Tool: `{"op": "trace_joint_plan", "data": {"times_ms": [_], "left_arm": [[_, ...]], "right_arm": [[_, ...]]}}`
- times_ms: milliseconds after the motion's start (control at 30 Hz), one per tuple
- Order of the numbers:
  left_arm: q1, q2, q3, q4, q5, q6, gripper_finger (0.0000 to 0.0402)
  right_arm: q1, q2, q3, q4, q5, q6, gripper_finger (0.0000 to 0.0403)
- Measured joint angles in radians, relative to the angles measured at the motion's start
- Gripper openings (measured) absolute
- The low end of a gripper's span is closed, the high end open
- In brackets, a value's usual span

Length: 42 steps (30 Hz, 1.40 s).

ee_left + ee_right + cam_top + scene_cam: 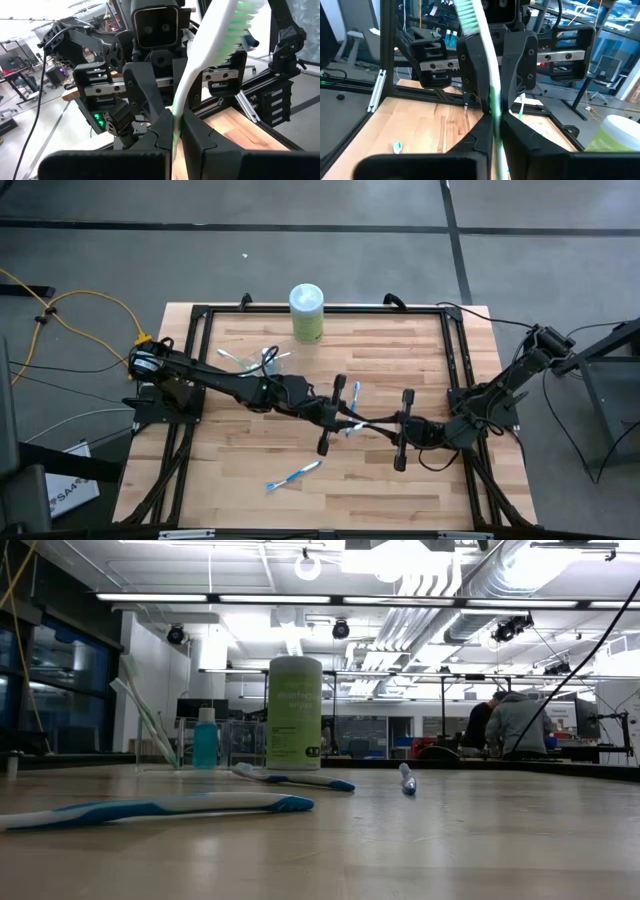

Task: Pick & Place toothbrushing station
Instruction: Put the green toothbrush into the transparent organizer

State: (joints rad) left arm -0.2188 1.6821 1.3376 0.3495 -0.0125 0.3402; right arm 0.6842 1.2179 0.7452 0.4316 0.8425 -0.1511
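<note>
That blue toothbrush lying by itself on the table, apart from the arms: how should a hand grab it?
Grip the blue toothbrush at mid-handle, coming straight down from above. It lies flat on the table and is long and slim, so close across its narrow width. Holding the middle should keep it balanced.

we are in a robotics lab or open workshop hall. beyond the pale wooden butcher-block table (400, 840), far behind where the grippers work, the low view shows a high ceiling with long fluorescent light strips (300, 597), exposed silver ventilation ducts (470, 590) and hanging black cables (590, 640). two people (505, 725) sit at benches with monitors. from above, we see a bare grey concrete floor (100, 260) around the black metal frame (200, 315), with a yellow cable (70, 305) trailing across it.
</note>
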Motion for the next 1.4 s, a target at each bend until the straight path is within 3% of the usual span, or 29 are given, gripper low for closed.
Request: {"op": "trace_joint_plan", "data": {"times_ms": [433,800,1067,1267,1400], "left_arm": [[0.001,0.0,0.0,-0.009,-0.054,-0.013,0.0007],[0.003,-0.04,0.0,-0.152,-0.157,-0.024,0.0007],[-0.003,-0.104,0.0,-0.248,-0.2,-0.024,0.0007],[-0.025,-0.159,0.0,-0.384,-0.354,-0.033,0.0007],[-0.012,-0.193,0.0,-0.492,-0.362,-0.122,0.0007]], "right_arm": [[-0.046,0.0,0.001,-0.168,-0.009,0.276,0.0147],[-0.051,0.0,0.001,-0.285,0.027,0.35,0.0231],[-0.068,0.0,0.001,-0.448,0.102,0.473,0.0256],[-0.103,0.0,0.0,-0.589,0.105,0.601,0.0258],[-0.119,0.0,0.0,-0.617,0.09,0.651,0.0259]]}}
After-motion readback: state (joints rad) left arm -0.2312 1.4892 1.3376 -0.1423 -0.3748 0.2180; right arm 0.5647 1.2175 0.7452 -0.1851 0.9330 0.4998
